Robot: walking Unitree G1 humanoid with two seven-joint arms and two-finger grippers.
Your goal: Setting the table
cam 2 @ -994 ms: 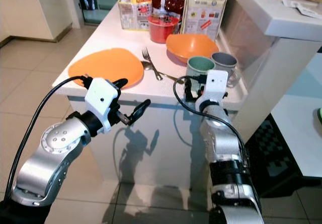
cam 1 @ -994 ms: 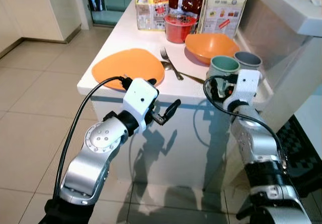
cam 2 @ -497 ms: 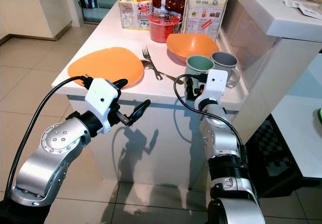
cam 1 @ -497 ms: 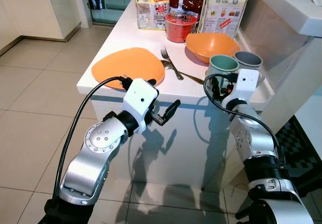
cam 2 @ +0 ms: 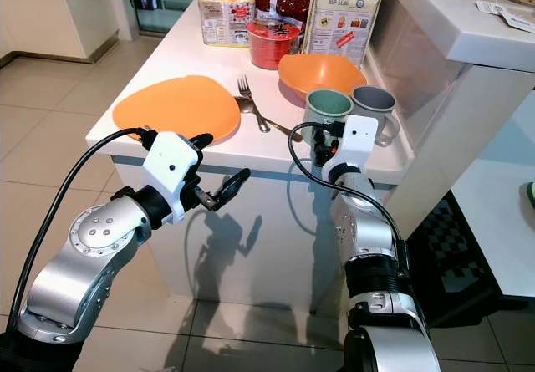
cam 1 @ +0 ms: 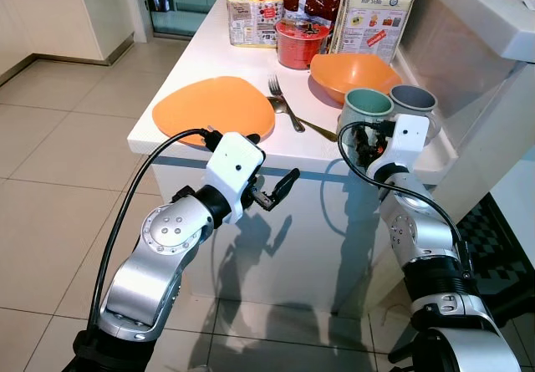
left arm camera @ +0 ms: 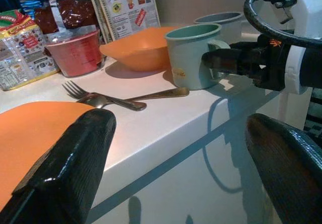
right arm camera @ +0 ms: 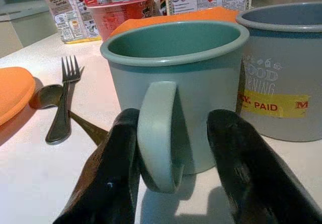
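1. Straddling the handle of the green mug (right arm camera: 173,93), the right gripper (right arm camera: 173,183) has its two black fingers (right arm camera: 108,178) parted, one on each side of the handle. The fingers lie close beside it; whether they press on it I cannot tell.
2. Just beside the green mug, on the far side from the cutlery, stands a grey mug (right arm camera: 282,78) with a yellow label. The two mugs are very near each other, and touching cannot be ruled out.
3. Beyond the right gripper's fingertips, behind both mugs, sit an orange bowl (cam 1: 351,75), a red cup (cam 1: 299,44) and packets of food (cam 1: 376,8).
4. Off to that gripper's other side lie a fork (right arm camera: 63,105) and a spoon (right arm camera: 45,95), close together, with an orange plate (cam 1: 213,109) past them near the table (cam 1: 217,54) edge.
5. The green mug looks empty in the right wrist view; the grey mug's inside is in shade there.
6. Held out in front of the table edge, below the plate, the left gripper (left arm camera: 181,158) has its fingers (left arm camera: 70,168) spread wide with nothing between them.
7. From the left wrist view the right gripper is seen side-on at the green mug, with the spoon's handle pointing toward that mug.
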